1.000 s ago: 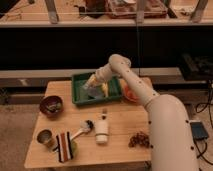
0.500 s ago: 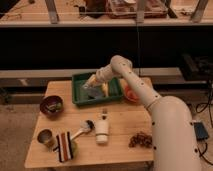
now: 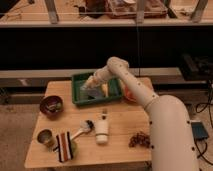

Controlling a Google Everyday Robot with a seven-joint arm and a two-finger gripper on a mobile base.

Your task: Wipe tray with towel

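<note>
The green tray sits at the back middle of the wooden table. My gripper reaches down into it from the right, shut on the pale towel, which rests against the tray floor in the left half. A yellow object lies in the tray just right of the towel. The arm hides part of the tray's right side.
An orange bowl stands right of the tray, partly behind the arm. A dark red bowl is at the left. Nearer the front are a can, a striped cloth, a brush, a white bottle and grapes.
The gripper with the towel has shifted slightly left and toward the front inside the tray. Nothing else has moved.
</note>
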